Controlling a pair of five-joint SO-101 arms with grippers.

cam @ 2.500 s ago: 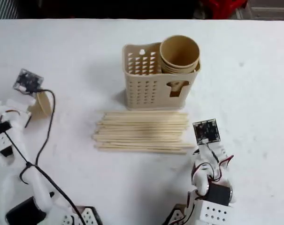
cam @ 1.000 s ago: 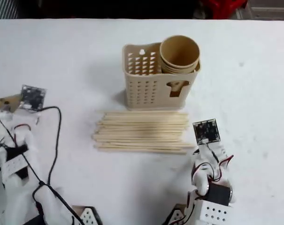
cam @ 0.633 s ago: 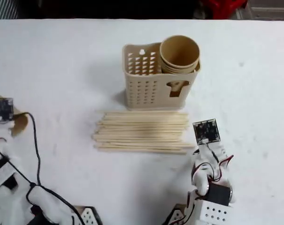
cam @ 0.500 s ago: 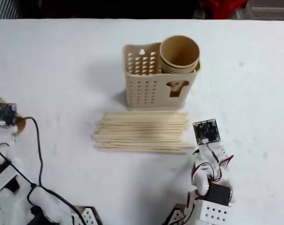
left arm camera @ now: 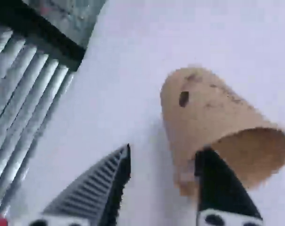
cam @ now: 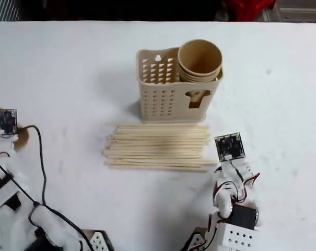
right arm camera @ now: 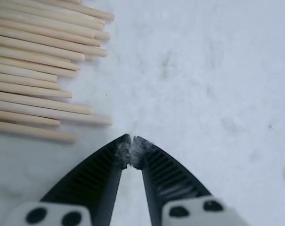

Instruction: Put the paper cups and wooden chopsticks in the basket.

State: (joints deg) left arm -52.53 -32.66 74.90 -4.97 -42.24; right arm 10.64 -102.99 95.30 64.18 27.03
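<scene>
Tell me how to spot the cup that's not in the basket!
On the white table, look far from the basket, by the left gripper. A brown paper cup lies on its side, alone; the other cups stand stacked inside the basket.

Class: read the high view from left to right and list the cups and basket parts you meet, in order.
loose paper cup → basket's empty compartment → stacked paper cups in the other compartment. The chopsticks are left out because they are neither cups nor basket parts.

Basket (cam: 171,94) left half open; stacked cups (cam: 199,60) fill right; chopsticks (cam: 158,147) lie before it.
</scene>
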